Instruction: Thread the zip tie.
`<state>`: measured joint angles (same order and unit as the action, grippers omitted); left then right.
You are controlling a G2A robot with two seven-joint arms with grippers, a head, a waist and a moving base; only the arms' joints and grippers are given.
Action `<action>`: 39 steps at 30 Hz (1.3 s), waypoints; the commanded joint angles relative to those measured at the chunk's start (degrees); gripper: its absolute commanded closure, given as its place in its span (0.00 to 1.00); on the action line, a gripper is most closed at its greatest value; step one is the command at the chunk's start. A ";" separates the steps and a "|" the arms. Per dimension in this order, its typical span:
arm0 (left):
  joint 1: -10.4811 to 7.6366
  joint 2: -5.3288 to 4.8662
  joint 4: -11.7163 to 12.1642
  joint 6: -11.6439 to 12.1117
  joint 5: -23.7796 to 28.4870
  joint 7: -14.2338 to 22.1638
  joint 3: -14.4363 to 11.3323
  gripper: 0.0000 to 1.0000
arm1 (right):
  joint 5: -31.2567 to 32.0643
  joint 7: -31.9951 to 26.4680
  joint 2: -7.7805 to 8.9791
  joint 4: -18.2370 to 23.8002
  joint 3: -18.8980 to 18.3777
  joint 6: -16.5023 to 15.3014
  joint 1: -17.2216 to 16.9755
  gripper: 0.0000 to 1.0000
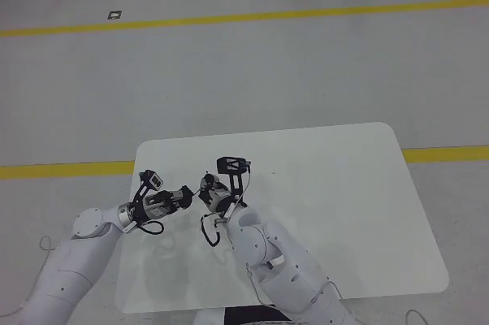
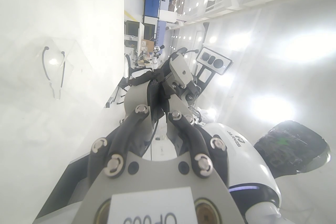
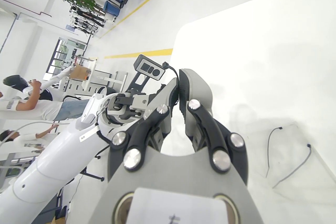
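Observation:
Two thin black zip ties lie loose on the white table point(image 1: 326, 203), one point(image 3: 270, 149) bent in an arc, the other point(image 3: 296, 170) straighter. In the left wrist view the same two appear as one zip tie point(image 2: 44, 64) and its neighbour point(image 2: 62, 75). Both rest on or in a clear plastic sheet point(image 3: 304, 130). My left gripper point(image 1: 182, 196) point(image 2: 158, 101) and right gripper point(image 1: 205, 195) point(image 3: 179, 96) hover tip to tip above the table's left half, apart from those ties. Each is shut, pads pressed together. I cannot tell whether anything thin is pinched between them.
The table's right half and far side lie bare. A black cable point(image 1: 205, 230) loops off the right arm close to the grippers. People stand in the room behind, away from the table.

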<state>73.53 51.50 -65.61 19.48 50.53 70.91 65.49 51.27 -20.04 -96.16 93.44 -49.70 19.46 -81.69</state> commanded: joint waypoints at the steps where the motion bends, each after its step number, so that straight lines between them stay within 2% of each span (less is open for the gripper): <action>1: 0.00 0.00 0.00 0.00 0.00 0.00 0.00 1.00 | -1.36 -0.14 0.00 -0.14 -0.21 -0.19 -0.02 1.00; 7: 0.00 0.00 0.00 0.00 0.00 0.00 0.00 1.00 | -4.45 0.07 0.06 -0.65 -0.92 -0.55 0.00 1.00; 23: 0.00 0.00 0.00 0.00 0.00 0.00 0.00 1.00 | -4.94 1.31 0.79 0.33 -0.76 -4.02 -0.26 1.00; 39: 0.00 0.00 0.00 0.00 0.00 0.00 0.00 1.00 | -5.52 0.05 1.05 -1.53 0.09 -1.25 0.48 1.00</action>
<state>73.53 51.50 -65.61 19.48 50.53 70.91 65.49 45.87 -19.89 -95.12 91.95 -49.65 18.14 -81.23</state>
